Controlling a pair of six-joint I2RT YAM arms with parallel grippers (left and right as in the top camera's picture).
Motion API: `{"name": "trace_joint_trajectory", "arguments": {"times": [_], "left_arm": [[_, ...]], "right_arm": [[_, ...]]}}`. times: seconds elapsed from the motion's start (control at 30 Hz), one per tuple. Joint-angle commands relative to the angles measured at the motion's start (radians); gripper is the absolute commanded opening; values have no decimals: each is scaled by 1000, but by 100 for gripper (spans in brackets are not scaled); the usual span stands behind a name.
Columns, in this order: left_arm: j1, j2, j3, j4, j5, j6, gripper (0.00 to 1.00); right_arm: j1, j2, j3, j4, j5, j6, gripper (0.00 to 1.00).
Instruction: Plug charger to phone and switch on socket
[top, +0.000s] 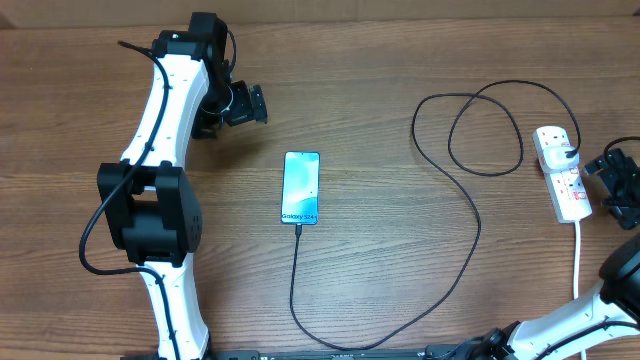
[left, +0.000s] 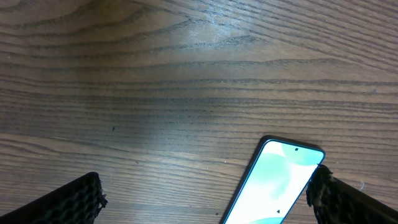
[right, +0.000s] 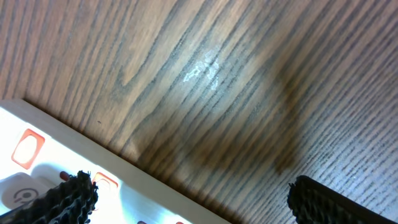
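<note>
Fingers (left: 68, 202) of the left gripper (top: 255, 103) stand wide apart and hold nothing, hovering left of centre over the brown wooden table (top: 400, 60). Its wrist view catches only the top end of the slim, light-screened phone (left: 273, 183). The overhead view shows the whole phone (top: 301, 187) lying mid-table, with the long thin black charger cable (top: 292, 270) meeting its near edge, then sweeping near, right and far in loops to a white plug in the white power strip (top: 560, 175). The right gripper (top: 610, 186) sits just right of the strip, its jaws spread wide and empty. Its wrist view alone shows the strip's (right: 62, 160) red rocker switches (right: 28, 149) up close, though not their position.
</note>
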Motion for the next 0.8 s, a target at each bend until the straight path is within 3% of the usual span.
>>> {"name": "trace_joint_trajectory", "arguments": {"times": [0.0,0.77], "left_arm": [[-2,-10,17,-2,-6,2,100],[-2,-10,17,-2,-6,2,100]], "right_arm": [[-3,-24,-5,11,-10,-20,100],[4,18,-5,-10,-15,-19,100]]}}
